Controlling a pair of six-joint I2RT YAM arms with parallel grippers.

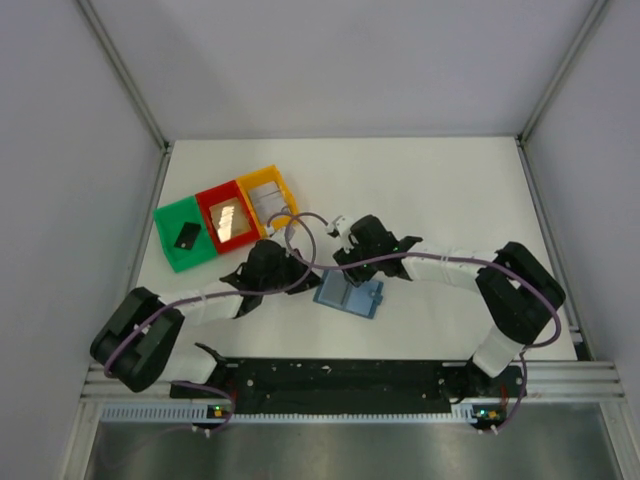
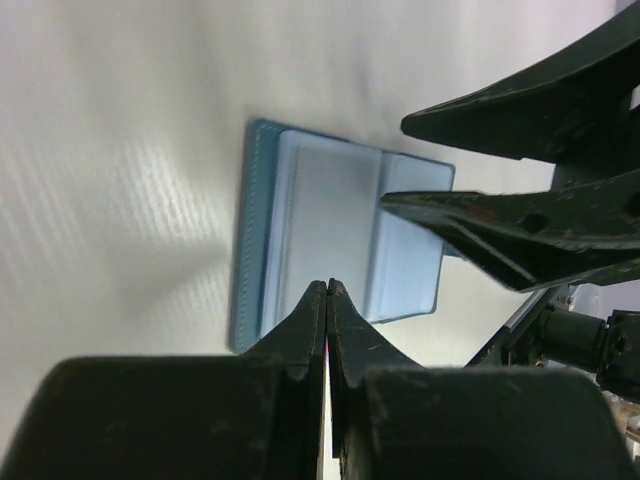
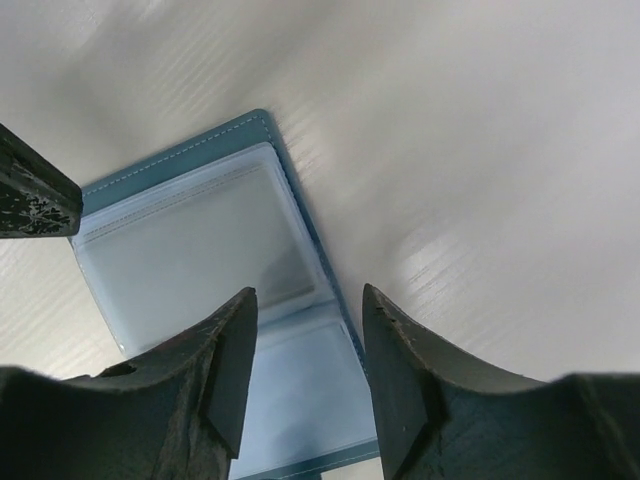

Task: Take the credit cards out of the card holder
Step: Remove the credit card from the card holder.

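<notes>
The blue card holder (image 1: 350, 296) lies open and flat on the white table between the two arms. Its pale inner pockets show in the left wrist view (image 2: 330, 215) and in the right wrist view (image 3: 190, 250); I see no card in them. My left gripper (image 1: 301, 279) is shut, its tips (image 2: 328, 286) over the holder's near edge. My right gripper (image 1: 345, 268) is open and empty, just above the holder, its jaws (image 3: 308, 300) straddling one long edge. Its fingers (image 2: 500, 215) reach in from the right in the left wrist view.
Three small trays stand in a row at the back left: a green tray (image 1: 168, 222) with a black card, a red tray (image 1: 207, 196) with a shiny card, a yellow tray (image 1: 262, 178) with a pale card. A left finger (image 3: 30, 195) shows in the right wrist view.
</notes>
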